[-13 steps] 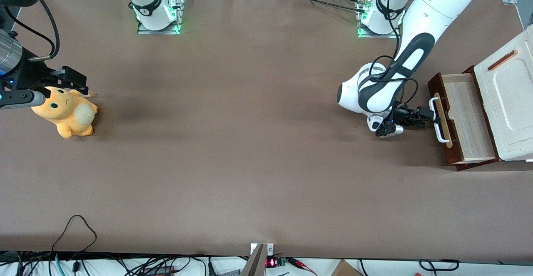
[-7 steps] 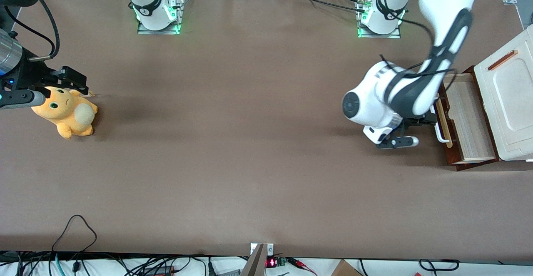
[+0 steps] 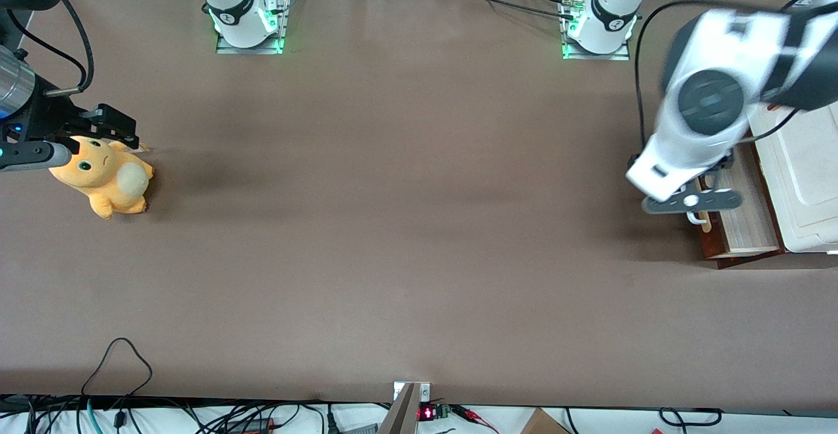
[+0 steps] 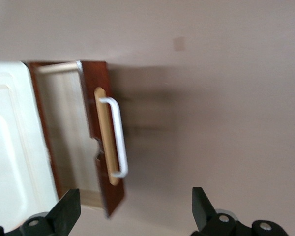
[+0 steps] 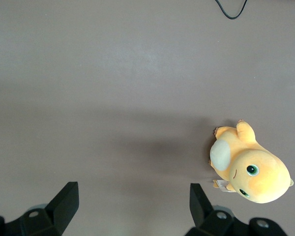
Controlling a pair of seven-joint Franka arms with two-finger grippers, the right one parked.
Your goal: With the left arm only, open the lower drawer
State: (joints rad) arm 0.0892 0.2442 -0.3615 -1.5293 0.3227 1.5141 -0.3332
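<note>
The wide shallow lower drawer with its dark reddish-brown wooden front [image 4: 99, 137] is seen pulled out of the white cabinet [image 3: 802, 179] at the working arm's end of the brown table [image 3: 393, 224], its pale wood inside exposed. One second ago the white loop handle [image 4: 117, 137] was pinched by the small black two-finger gripper [image 4: 132, 216]; half a second ago the hold had already been given up and the wrist was being turned away. Now the gripper is lifted clear — raised above the drawer front, with nothing between its fingers [image 4: 69, 211], which are spread wide apart in the wrist view. In the front view the gripper itself shows partly below the wrist, and its state is read more clearly from the wrist camera.

The drawer's position is unchanged across the three front frames, so no further pull has been applied in the last second. The large glossy white left arm [image 3: 707, 107] has been swung up and back toward the cabinet, partly covering the drawer from the front camera.

Judgement: the opening is effectively done — the drawer stands well out, the handle is released, and only retreat of the arm appears to remain. A snag of the black cable on the cabinet edge during withdrawal is the one small risk noted. An orange plush toy [image 3: 105, 179] lies untouched toward the parked arm's end.
</note>
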